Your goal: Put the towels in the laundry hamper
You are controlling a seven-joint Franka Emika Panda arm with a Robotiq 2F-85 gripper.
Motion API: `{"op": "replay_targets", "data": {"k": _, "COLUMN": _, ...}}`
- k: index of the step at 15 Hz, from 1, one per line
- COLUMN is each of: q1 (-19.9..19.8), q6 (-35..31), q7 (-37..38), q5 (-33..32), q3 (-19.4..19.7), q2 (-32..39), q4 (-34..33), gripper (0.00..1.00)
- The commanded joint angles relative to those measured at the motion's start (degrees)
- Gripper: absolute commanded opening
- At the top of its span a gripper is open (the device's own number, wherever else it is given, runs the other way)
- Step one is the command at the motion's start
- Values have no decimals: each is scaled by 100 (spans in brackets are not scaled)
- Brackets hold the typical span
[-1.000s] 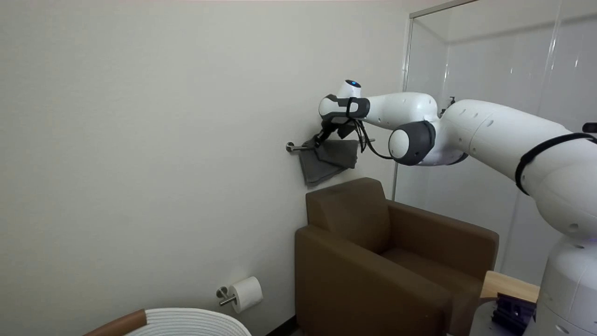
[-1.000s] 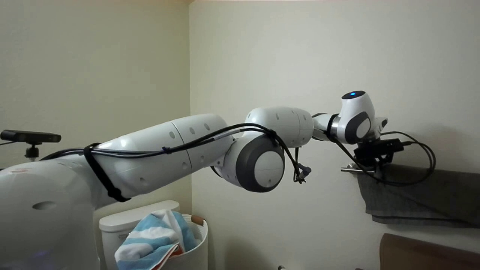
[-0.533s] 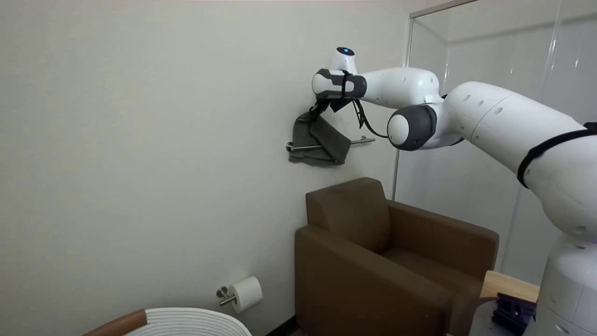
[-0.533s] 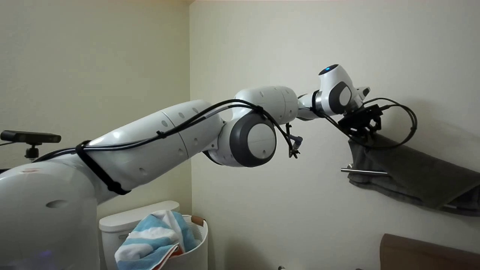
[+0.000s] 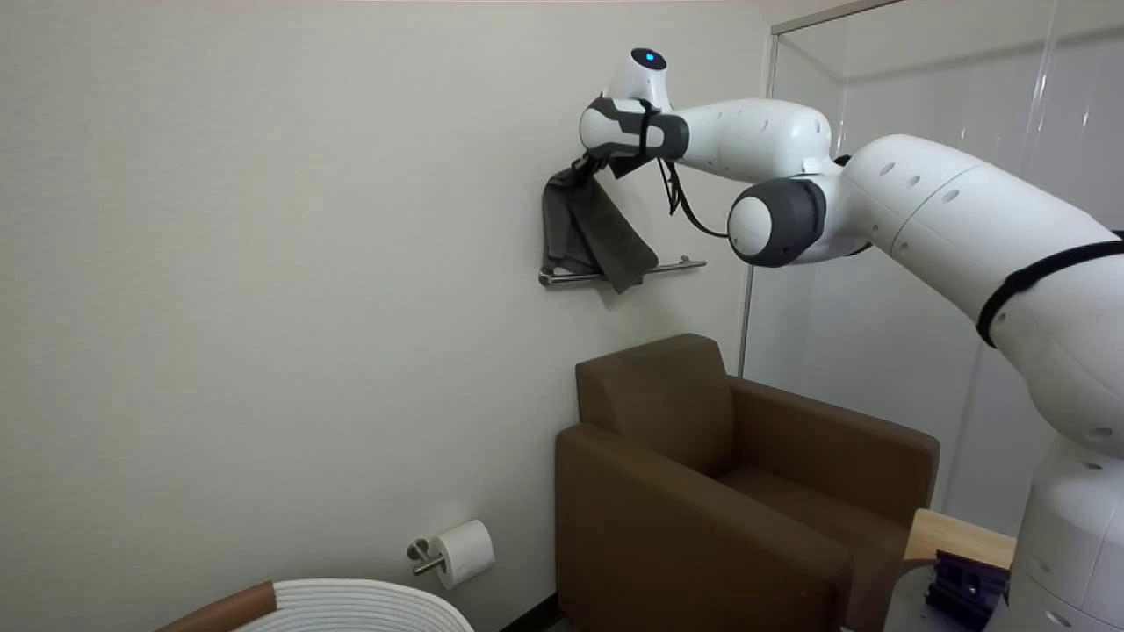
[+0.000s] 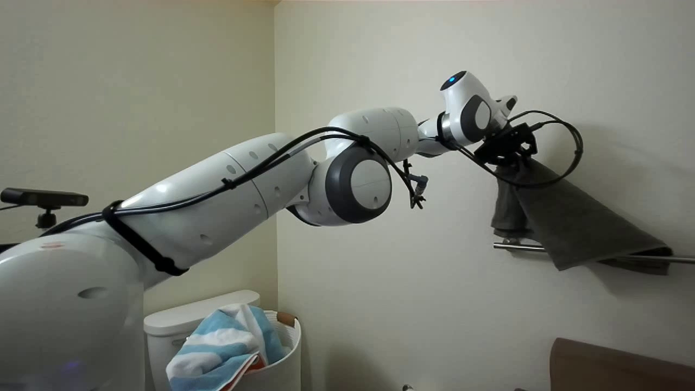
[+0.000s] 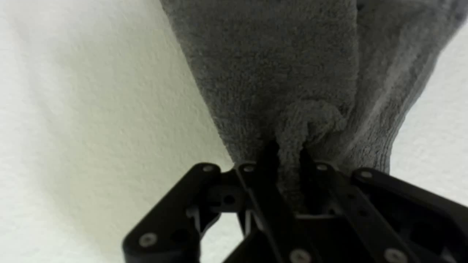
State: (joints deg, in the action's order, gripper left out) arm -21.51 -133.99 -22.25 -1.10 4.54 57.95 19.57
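Visibly, the dark grey towel (image 6: 586, 217) is hanging from the end effector (image 7: 289, 160), which is pinching a bunched fold between its jaws, while the cloth's lower part is crossing the towel bar (image 5: 575, 278). Whether a rear layer is lying behind that bar, the exterior views are leaving unclear; if one is, further lifting could be dragging it against the metal and working the fold loose. The grip is taking in only a small share of the cloth, so slipping is looking like the main danger, with the brown armchair (image 5: 685, 518) sitting below. A loop of black cables (image 6: 579, 144) is hanging across the towel's top in an exterior view, and a loose flap could be catching there. Lower down, the toilet paper roll (image 5: 465, 555) is jutting out between the bar and the laundry hamper (image 6: 285, 372), inviting a trailing corner to brush it. That hamper is standing well apart, with the striped towel (image 6: 222, 342) spilling over its rim, so a careless release could be sending the grey one sliding off outside.
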Motion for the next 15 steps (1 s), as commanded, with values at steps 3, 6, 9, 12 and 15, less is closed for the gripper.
{"op": "replay_targets", "data": {"k": 3, "q1": 218, "q6": 69, "q7": 42, "q5": -64, "q3": -56, "q2": -280, "q4": 113, "gripper": 12}}
{"op": "replay_targets", "data": {"k": 6, "q1": 284, "q6": 87, "q7": 47, "q5": -67, "q3": -56, "q2": -301, "q4": 134, "gripper": 12}}
{"op": "replay_targets", "data": {"k": 9, "q1": 596, "q6": 132, "q7": 1, "q5": -62, "q3": -154, "q2": -193, "q4": 262, "gripper": 5}}
{"op": "replay_targets", "data": {"k": 12, "q1": 1161, "q6": 245, "q7": -132, "q5": -158, "q3": -221, "q2": -341, "q4": 218, "gripper": 5}}
{"op": "replay_targets", "data": {"k": 15, "q1": 1815, "q6": 333, "q7": -145, "q5": -332, "q3": -156, "q2": -494, "q4": 134, "gripper": 5}}
